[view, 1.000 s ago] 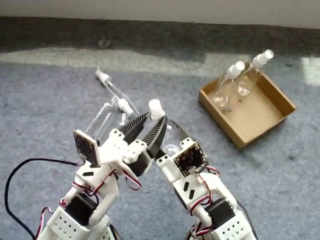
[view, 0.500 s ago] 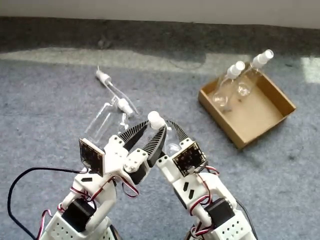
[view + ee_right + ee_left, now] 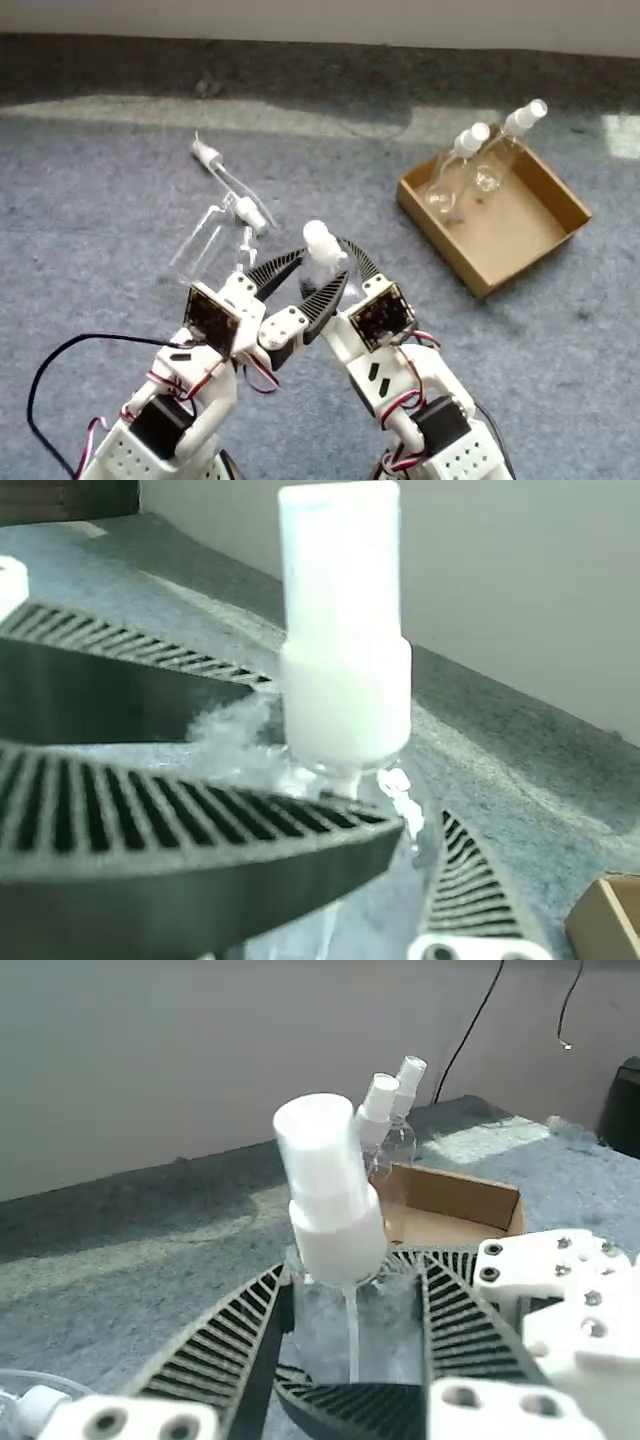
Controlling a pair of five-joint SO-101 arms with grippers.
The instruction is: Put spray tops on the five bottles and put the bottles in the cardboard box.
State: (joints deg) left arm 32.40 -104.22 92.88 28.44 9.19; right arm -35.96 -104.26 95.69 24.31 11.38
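**Operator:** What is the status of the nearest item?

**Technician:** The bottle [image 3: 350, 1345] is held off the surface [image 3: 110, 230], tilted. The right fingers [image 3: 360, 262] are closed on its clear body. The spray top [image 3: 325, 1190] sits on the neck. The left fingers [image 3: 215, 1355] are partly open on either side of the bottle.

**Operator:** What are the hazards?

**Technician:** Seating of the top is unconfirmed, and a loose top could drop during transfer. The smooth body may slip in a single grip. Beyond, an uncapped bottle [image 3: 203, 243] and loose tops [image 3: 207, 155] lie near the sweep path, and contact would scatter them. Farther off, the cardboard box [image 3: 525, 228] holds two capped bottles [image 3: 450, 178] leaning on its far wall. A hard drop could topple them.
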